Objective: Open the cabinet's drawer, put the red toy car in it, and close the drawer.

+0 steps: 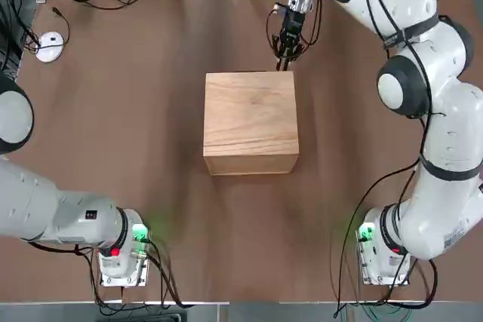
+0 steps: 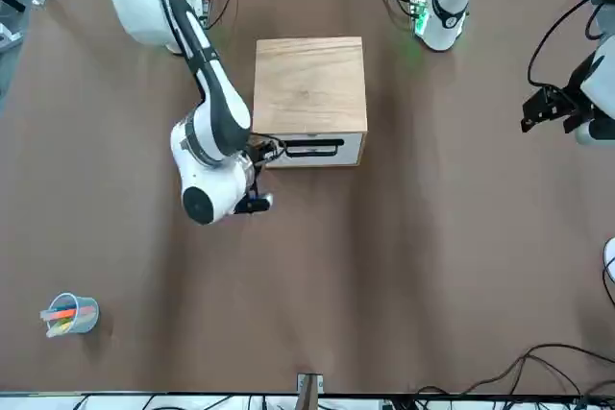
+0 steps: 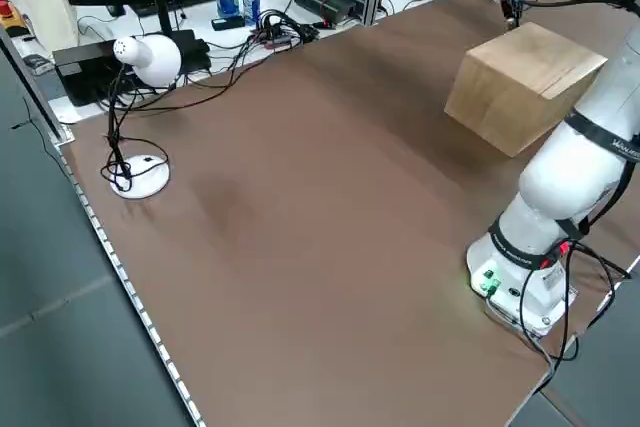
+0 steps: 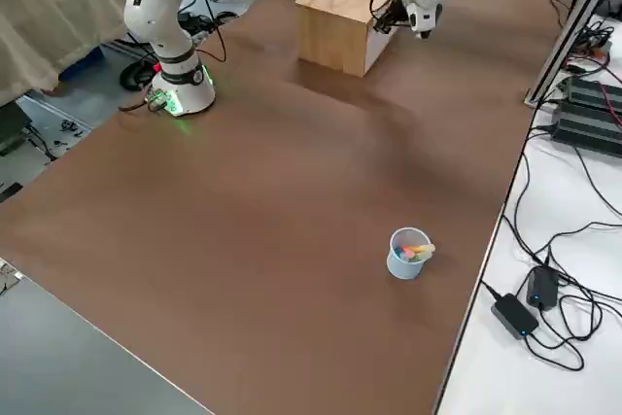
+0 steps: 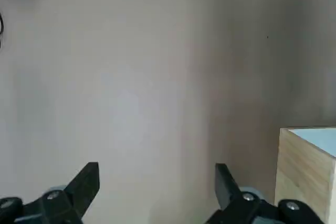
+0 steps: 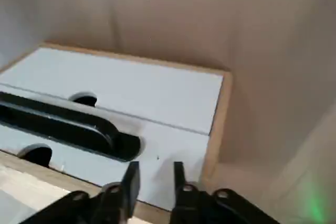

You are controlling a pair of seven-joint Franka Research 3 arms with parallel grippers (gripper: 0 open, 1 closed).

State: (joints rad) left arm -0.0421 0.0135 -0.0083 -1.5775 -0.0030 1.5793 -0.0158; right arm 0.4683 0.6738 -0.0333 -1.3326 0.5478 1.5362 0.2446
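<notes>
A brown table (image 1: 113, 111) carries the scene, with cables and gear along its far edge; the right gripper (image 6: 152, 178) sits low at the cabinet's (image 1: 250, 122) far face, by that face's right-hand corner and beside the end of the dark handle (image 6: 63, 127), its fingers (image 6: 131, 181) a narrow gap apart and clasping nothing visible; the left gripper (image 5: 157, 187) is parked over bare table well off to the cabinet's side, its jaws spread wide and empty. The drawer (image 2: 312, 149) is flush in the cabinet's upper front, so it reads as shut; its front faces away from the robot's bases, and its handle runs level across that face, parallel to the table's far edge, so the drawer's travel would be straight away from the robot. The car is in none of the views, so its place cannot be told; whether it already lies inside cannot be judged from here. The step in hand looks like work at the drawer front, either just before a pull or just after a push; a pull would need the fingers shifted sideways onto the handle, closed around it, then drawn straight out along the drawer's line.
</notes>
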